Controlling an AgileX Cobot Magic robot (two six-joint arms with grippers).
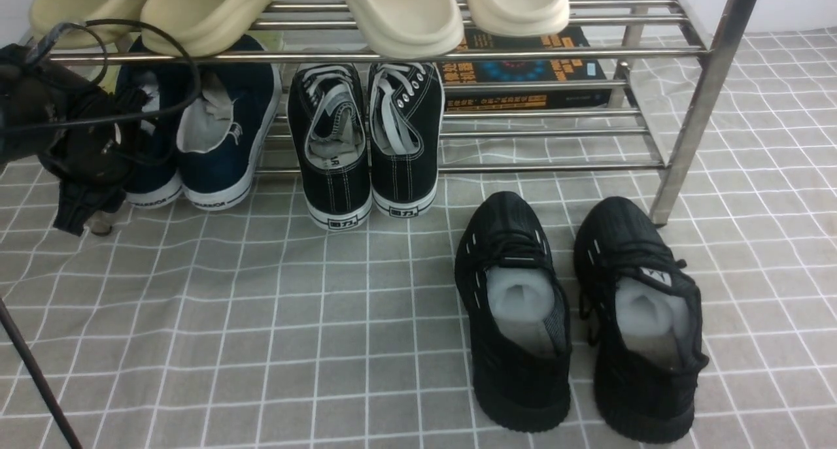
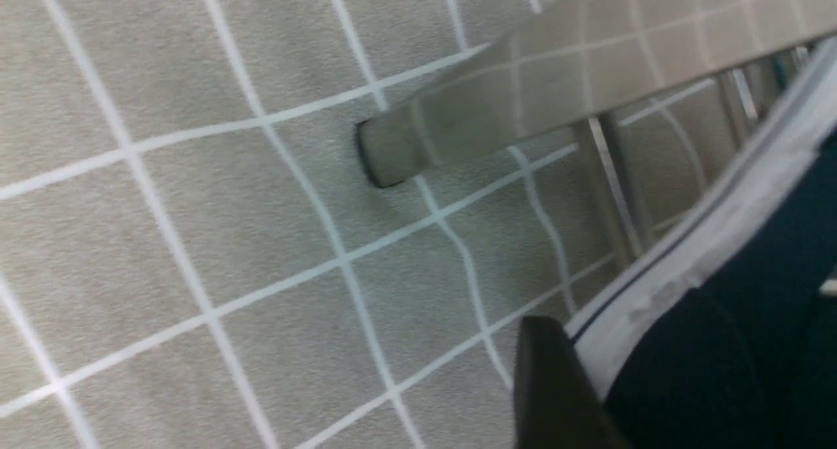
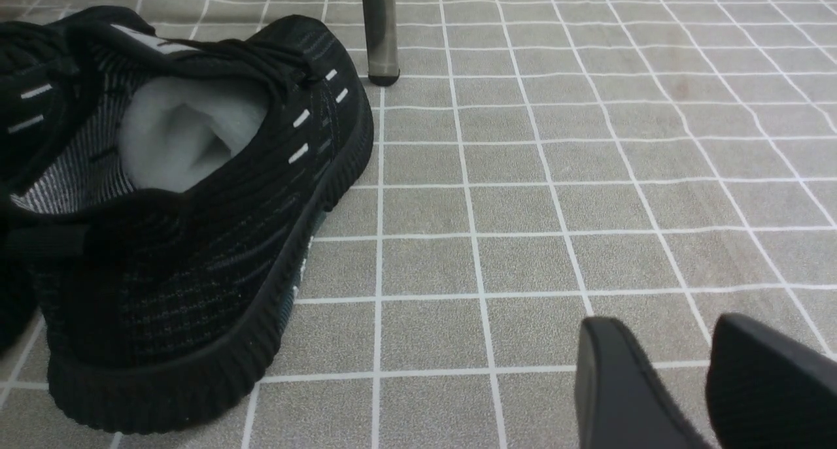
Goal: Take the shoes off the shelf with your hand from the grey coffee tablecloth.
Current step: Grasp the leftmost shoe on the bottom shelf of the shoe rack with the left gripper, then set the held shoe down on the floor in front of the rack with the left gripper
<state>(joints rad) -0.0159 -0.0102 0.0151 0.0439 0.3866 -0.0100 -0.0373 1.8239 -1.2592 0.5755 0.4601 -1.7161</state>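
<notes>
Navy shoes [image 1: 219,138] are lodged on the shelf's [image 1: 683,142] lower tier at far left; the left end effector [image 1: 91,174] is set at the outer heel, grip not discernible, so the shoe may be dropped from a shallow pinch or snagged on the upper rail [image 1: 366,55].

White backdrop [image 1: 801,4] at far back, plain; soft even light.
</notes>
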